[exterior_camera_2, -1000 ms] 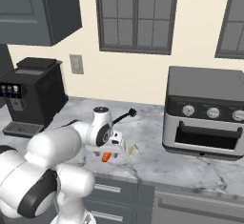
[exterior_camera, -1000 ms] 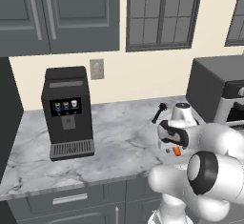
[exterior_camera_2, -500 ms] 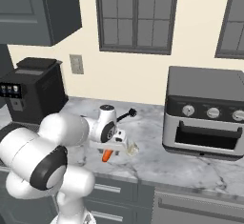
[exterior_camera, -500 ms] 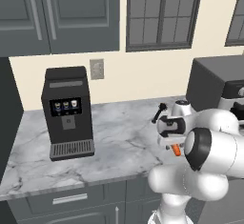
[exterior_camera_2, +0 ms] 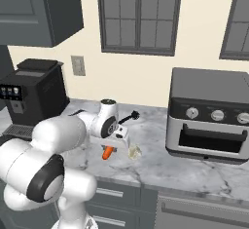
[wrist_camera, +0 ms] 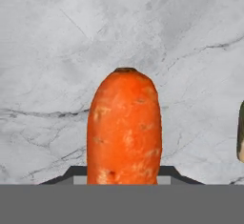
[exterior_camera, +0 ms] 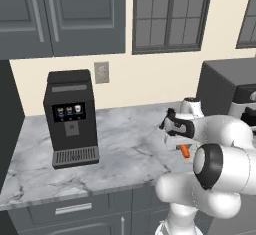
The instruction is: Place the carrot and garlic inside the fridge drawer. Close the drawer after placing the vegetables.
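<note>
The carrot point(wrist_camera: 125, 127) is a stubby orange piece held just off the marble counter point(wrist_camera: 57, 51). My gripper point(wrist_camera: 123, 173) is shut on its near end, with a dark fingertip on each side. From the base cameras the carrot point(exterior_camera_2: 108, 152) point(exterior_camera: 184, 150) pokes out just under the lowered hand point(exterior_camera_2: 111, 145) point(exterior_camera: 180, 144). The garlic point(exterior_camera_2: 134, 151), small and pale, sits on the counter right beside the carrot, and its edge shows at the right border of the hand view point(wrist_camera: 241, 132). The fridge drawer is out of view.
A black coffee machine point(exterior_camera: 70, 116) stands at the counter's left end. A grey toaster oven point(exterior_camera_2: 209, 116) stands to the right of the gripper. Cabinet drawers point(exterior_camera: 75, 208) run below the counter edge. Windows and wall cabinets are behind.
The jaws went from wide open to shut on the carrot. The arm's elbow swung round while the hand rose a little with the carrot.
</note>
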